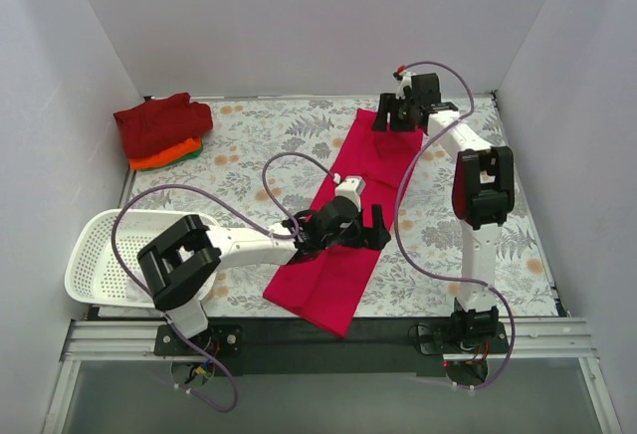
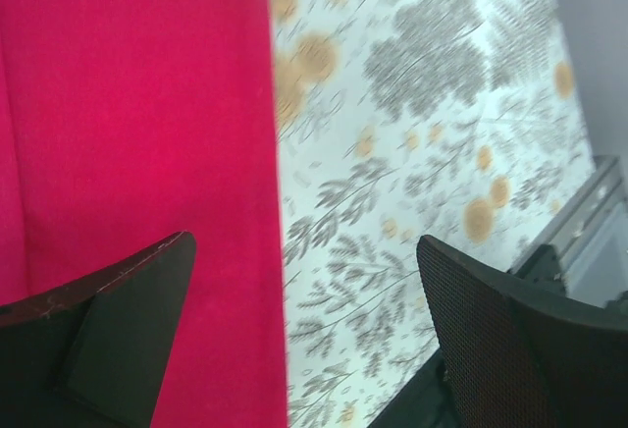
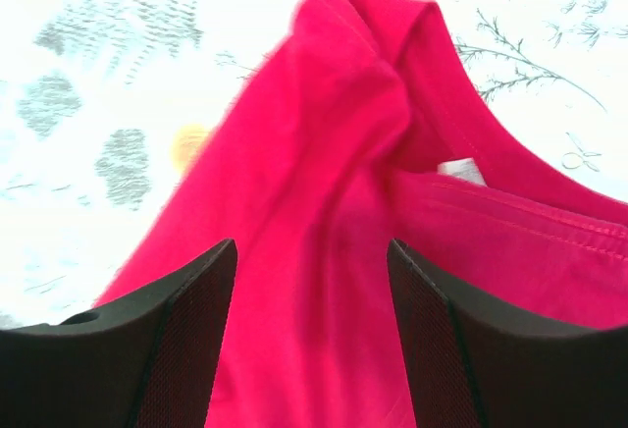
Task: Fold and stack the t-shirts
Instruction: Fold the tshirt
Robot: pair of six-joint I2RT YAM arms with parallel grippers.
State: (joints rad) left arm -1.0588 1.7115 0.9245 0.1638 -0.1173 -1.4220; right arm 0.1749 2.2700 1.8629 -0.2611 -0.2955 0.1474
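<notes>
A bright pinkish-red t-shirt (image 1: 348,225) lies folded into a long strip running from the far right toward the near middle of the table. My left gripper (image 1: 376,230) is open just above the strip's right edge, one finger over the cloth (image 2: 137,153), the other over bare table. My right gripper (image 1: 398,115) is open over the shirt's far collar end (image 3: 324,212), which is bunched. A folded stack of darker red (image 1: 161,122), orange (image 1: 159,159) and green shirts sits at the far left.
A white lattice basket (image 1: 100,255) stands at the near left. The table has a floral-patterned cover (image 1: 259,145). White walls close in the left, back and right sides. A black rail (image 1: 398,339) runs along the near edge.
</notes>
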